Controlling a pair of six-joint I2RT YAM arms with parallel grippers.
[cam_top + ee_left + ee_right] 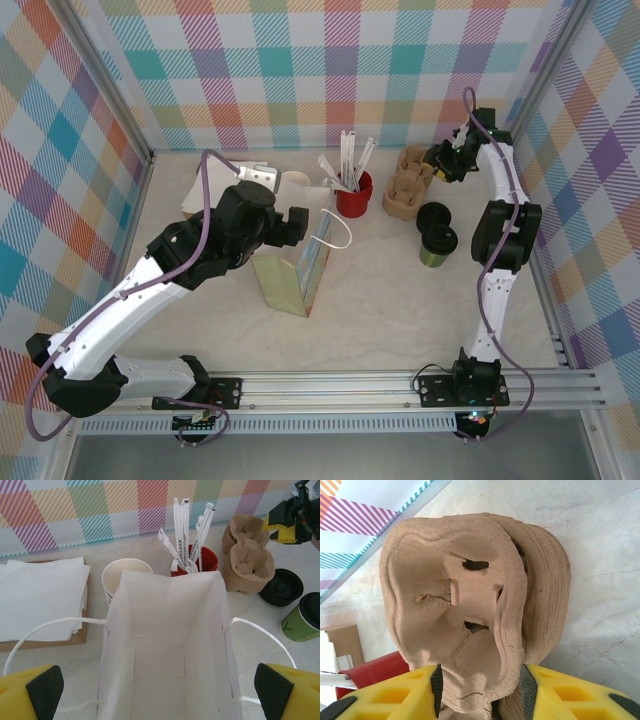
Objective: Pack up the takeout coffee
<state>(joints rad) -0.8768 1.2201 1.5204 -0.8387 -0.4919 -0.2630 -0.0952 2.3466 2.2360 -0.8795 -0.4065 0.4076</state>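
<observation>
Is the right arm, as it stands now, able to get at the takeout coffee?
Probably yes: the takeout coffee stands free beside that arm, and the right gripper is part open at the pulp carriers, not gripping them.

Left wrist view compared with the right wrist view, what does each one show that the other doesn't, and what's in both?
Left wrist: open white bag, green coffee cup with black lid, stacked white cups, napkins. Right wrist: close-up of the right claw, its pads either side of the cardboard cup carriers, slots visible. Both: the cup carriers and the red cup.
</observation>
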